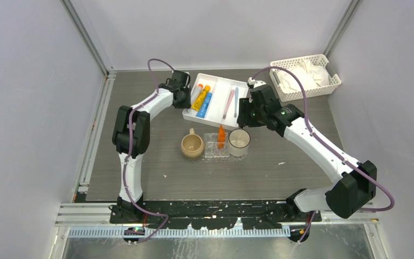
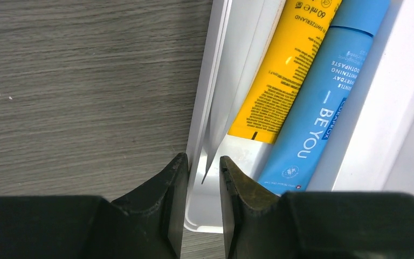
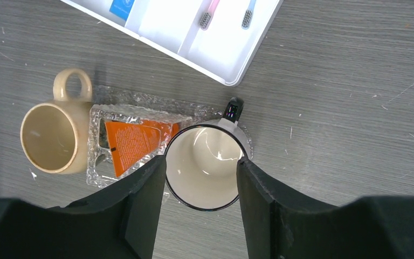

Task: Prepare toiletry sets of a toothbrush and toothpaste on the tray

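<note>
The clear tray [image 1: 211,152] [image 3: 99,116] lies between two mugs and holds an orange toothpaste tube [image 1: 221,136] [image 3: 135,143]. A yellow toothpaste [image 2: 280,75] and a blue toothpaste [image 2: 323,108] lie side by side in the white compartmented tray [image 1: 215,116]. A pink toothbrush [image 1: 228,103] and a blue toothbrush [image 1: 235,100] lie in that tray's right compartment. My left gripper [image 1: 185,97] [image 2: 202,158] straddles that tray's left wall, its jaws narrow, with a thin white edge and a gap between them. My right gripper [image 1: 246,116] [image 3: 200,162] hangs open above the white mug, holding nothing.
A beige mug [image 1: 192,145] stands left of the clear tray. The white mug [image 1: 239,142] [image 3: 205,167] stands on the clear tray's right edge. A white slotted basket [image 1: 304,75] with white cloths sits at the back right. Grey walls close in on both sides.
</note>
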You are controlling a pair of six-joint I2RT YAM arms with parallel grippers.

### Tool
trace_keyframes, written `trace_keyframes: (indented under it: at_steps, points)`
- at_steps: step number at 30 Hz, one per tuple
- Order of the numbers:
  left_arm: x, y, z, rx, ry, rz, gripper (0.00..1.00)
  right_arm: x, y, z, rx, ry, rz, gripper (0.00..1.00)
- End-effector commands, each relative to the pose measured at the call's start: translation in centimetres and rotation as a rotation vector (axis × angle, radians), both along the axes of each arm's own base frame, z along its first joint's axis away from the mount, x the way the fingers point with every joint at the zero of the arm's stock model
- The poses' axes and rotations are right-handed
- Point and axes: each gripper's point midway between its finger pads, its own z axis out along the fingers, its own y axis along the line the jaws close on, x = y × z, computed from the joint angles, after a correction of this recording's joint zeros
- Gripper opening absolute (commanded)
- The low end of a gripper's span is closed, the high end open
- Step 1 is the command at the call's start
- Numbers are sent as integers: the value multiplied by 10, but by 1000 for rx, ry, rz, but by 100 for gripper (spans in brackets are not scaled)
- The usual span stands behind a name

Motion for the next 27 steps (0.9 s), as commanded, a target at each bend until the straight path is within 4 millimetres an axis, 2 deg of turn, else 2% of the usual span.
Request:
trace_keyframes:
  at_steps: [1,5,13,19,27]
  points:
    - [16,-17,22,-40,-74,-24,28,7,4,7,27,-32,3,56]
    - [14,-20,27,-33,-87,-32,27,8,4,6,27,-29,2,56]
    - [15,-20,43,13,-123,-33,34,7,5,4,31,-22,8,55]
    - [16,-20,54,33,-151,-34,35,7,6,2,32,-18,10,55]
    - [11,-21,45,32,-122,-38,33,8,7,-1,30,-11,12,53]
